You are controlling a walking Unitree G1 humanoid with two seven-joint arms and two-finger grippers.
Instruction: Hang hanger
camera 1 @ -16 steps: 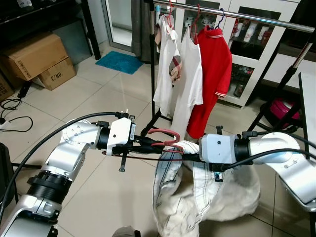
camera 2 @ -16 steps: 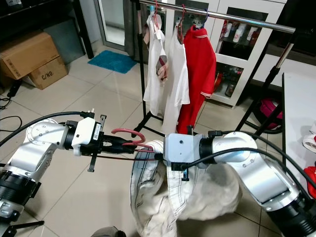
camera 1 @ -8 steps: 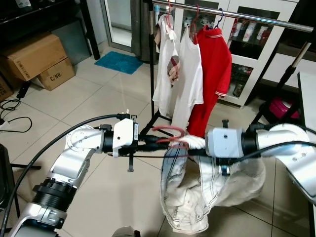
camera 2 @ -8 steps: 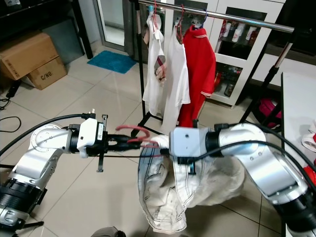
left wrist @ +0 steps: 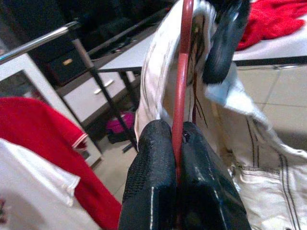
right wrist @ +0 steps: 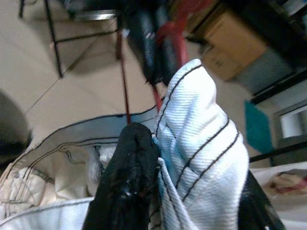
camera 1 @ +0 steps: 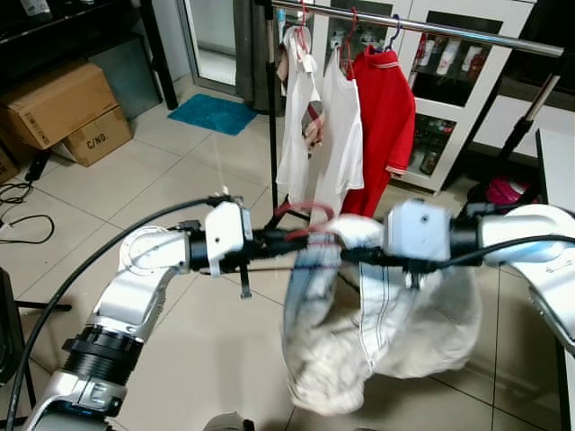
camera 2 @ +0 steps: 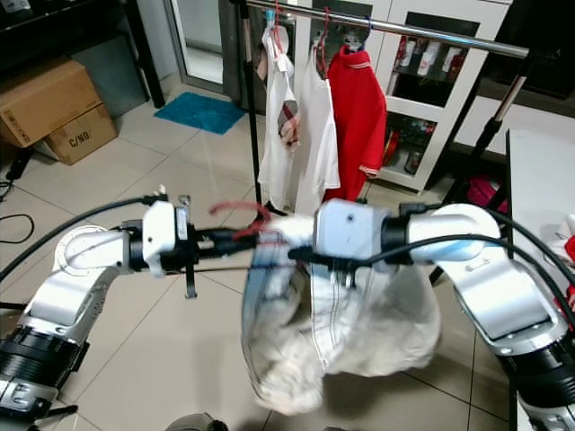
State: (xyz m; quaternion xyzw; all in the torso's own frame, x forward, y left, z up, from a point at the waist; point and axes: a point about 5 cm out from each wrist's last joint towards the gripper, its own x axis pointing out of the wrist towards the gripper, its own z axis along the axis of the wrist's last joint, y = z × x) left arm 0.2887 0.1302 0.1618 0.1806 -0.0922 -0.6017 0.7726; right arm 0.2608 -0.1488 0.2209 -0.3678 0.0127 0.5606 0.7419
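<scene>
A red hanger (camera 1: pixel 304 212) carries a white garment (camera 1: pixel 377 314) with dark stitching that sags in a big fold below it. My left gripper (camera 1: pixel 286 241) is shut on the hanger's red wire (left wrist: pixel 183 72), seen close in the left wrist view. My right gripper (camera 1: pixel 350 254) faces it from the right, shut on a bunched fold of the garment (right wrist: pixel 201 124) by the hanger. Both are held at chest height in front of the clothes rail (camera 1: pixel 467 31). On the rail hang two white tops (camera 1: pixel 337 135) and a red polo (camera 1: pixel 386 117).
Cardboard boxes (camera 1: pixel 58 103) stand at the far left, with a blue mat (camera 1: pixel 216 112) beyond them. Cables (camera 1: pixel 18 206) lie on the tiles at left. A white glass-door cabinet (camera 1: pixel 449 99) is behind the rail. A pink bag (camera 1: pixel 503 190) and a table edge (camera 1: pixel 557 162) are at right.
Both grippers have lifted the hanger and garment higher and a little to the right, toward the rail. The garment's lower fold has risen off the floor area.
</scene>
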